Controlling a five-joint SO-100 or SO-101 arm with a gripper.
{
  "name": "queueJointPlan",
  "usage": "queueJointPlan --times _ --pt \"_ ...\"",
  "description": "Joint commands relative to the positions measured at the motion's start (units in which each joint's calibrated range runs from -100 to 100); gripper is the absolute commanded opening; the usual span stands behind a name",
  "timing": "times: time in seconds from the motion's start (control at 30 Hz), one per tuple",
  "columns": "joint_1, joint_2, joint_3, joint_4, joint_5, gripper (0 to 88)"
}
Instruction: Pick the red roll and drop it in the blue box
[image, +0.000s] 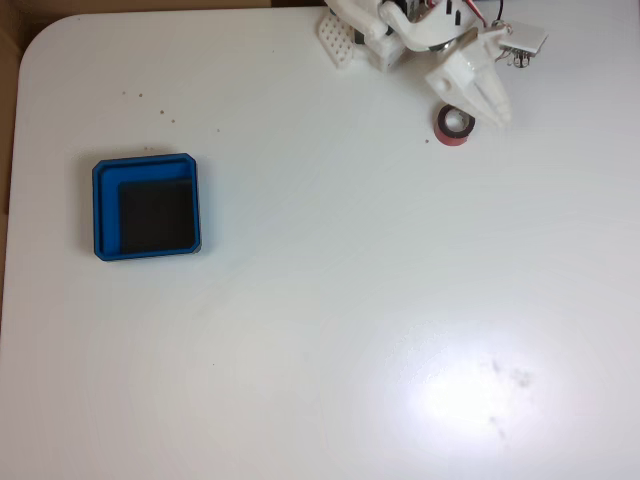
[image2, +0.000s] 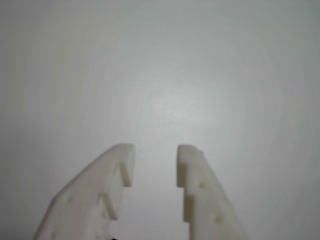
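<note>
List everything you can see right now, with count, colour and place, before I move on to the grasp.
red roll: one, red outer side with dark face, upper right of the table in the fixed view, partly under the arm's tip.
blue box: one, bright blue with a black inner bottom, left side of the table in the fixed view, far from the roll.
table: one, white, with a few dark specks and a bright glare patch at lower right in the fixed view.
arm: one, white, at the top edge of the fixed view, reaching toward the roll.
gripper: one, white; in the wrist view the two fingers stand apart with bare table showing between them.
</note>
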Motion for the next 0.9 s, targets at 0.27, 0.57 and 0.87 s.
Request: queueJointPlan --times 0.27,0.57,0.87 --pt "-3.3 -0.1 0.9 2.3 -0.3 2.2" --pt "-3.3 -0.1 0.9 13.4 -0.3 2.2" --pt "-3.2 -0.1 0.9 17.4 -0.3 2.2"
